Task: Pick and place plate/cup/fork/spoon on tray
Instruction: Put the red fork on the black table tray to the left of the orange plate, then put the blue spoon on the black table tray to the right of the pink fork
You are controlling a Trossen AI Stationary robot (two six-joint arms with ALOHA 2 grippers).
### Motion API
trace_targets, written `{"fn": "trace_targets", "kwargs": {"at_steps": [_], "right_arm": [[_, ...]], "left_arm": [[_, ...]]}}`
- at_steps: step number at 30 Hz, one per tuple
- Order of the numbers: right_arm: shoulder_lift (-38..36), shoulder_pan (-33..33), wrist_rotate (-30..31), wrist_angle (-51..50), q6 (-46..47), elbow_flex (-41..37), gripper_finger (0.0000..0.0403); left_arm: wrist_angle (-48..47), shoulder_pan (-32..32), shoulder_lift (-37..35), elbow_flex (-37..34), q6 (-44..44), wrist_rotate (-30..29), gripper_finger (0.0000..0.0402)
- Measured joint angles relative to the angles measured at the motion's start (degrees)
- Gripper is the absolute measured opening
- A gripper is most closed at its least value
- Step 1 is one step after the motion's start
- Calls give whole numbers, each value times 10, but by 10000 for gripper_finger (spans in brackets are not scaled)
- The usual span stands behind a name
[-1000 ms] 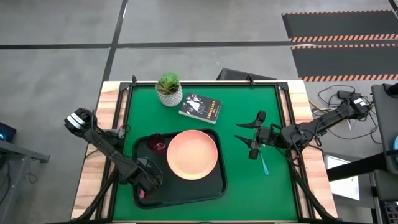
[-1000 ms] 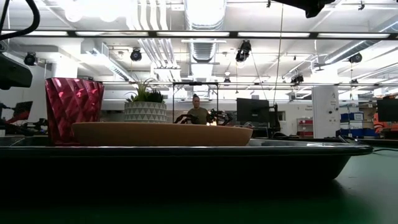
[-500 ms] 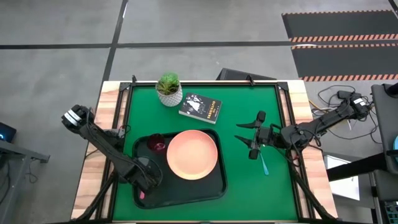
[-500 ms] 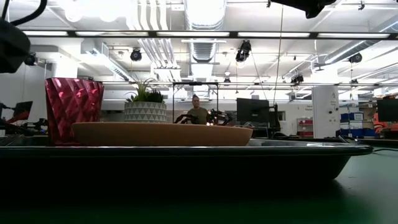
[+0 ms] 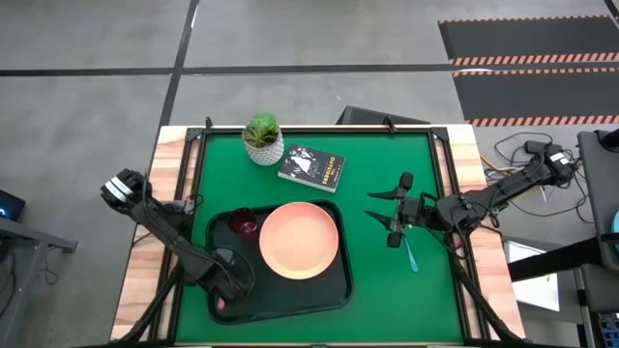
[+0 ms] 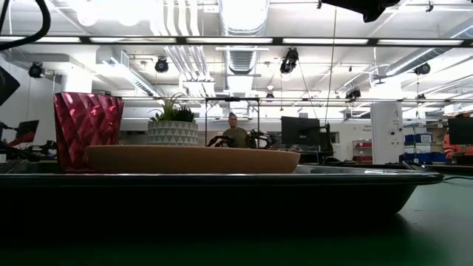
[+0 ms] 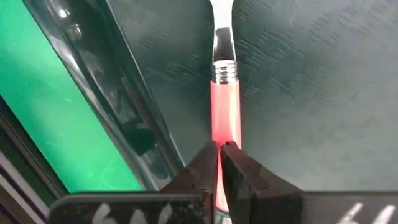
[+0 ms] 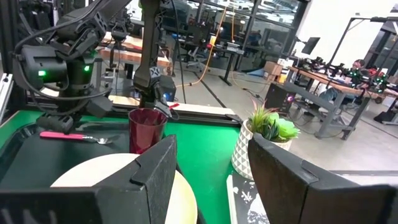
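The black tray [image 5: 300, 298] lies on the green mat at the near left. On it are the salmon plate [image 5: 298, 240], the maroon cup [image 5: 242, 223] and the pink-handled fork [image 7: 225, 106], which lies flat on the tray floor in the near left corner [image 5: 221, 303]. My left gripper [image 7: 219, 155] is shut and stands over the fork's handle. My right gripper [image 5: 377, 207] is open and empty, to the right of the tray. The teal-handled spoon [image 5: 410, 254] lies on the mat just near of it. My left gripper's shut fingertips [image 7: 208, 163] come from above onto the fork's pink handle [image 7: 225, 134], toward its free end. The slit between them is narrower than the handle, which runs on under them. I cannot tell whether they touch it. The fork lies flat on the tray.
A white pot with a green plant [image 5: 263, 139] and a small black book [image 5: 311, 167] stand at the far side of the mat. Bare green mat [image 5: 387, 290] lies to the right of the tray. A person [image 6: 235, 131] shows far off in the room.
The raised rear part of my left arm has swung a little toward the table's left edge and back. Its gripper has stayed over the tray's near left corner.
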Motion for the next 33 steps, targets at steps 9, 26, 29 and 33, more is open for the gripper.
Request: {"fn": "trace_targets", "kwargs": {"at_steps": [9, 26, 29, 33], "right_arm": [[0, 0, 0, 0, 0, 0, 187], [0, 0, 0, -8, 27, 0, 187], [0, 0, 0, -8, 58, 0, 185], [5, 0, -2, -38, 148, 0, 175]], "left_arm": [[12, 0, -1, 19, -7, -16, 0], [10, 0, -65, 95, 155, -216, 0], [33, 1, -87, 121, 312, -386, 0], [123, 1, -110, 123, 580, -542, 0]]}}
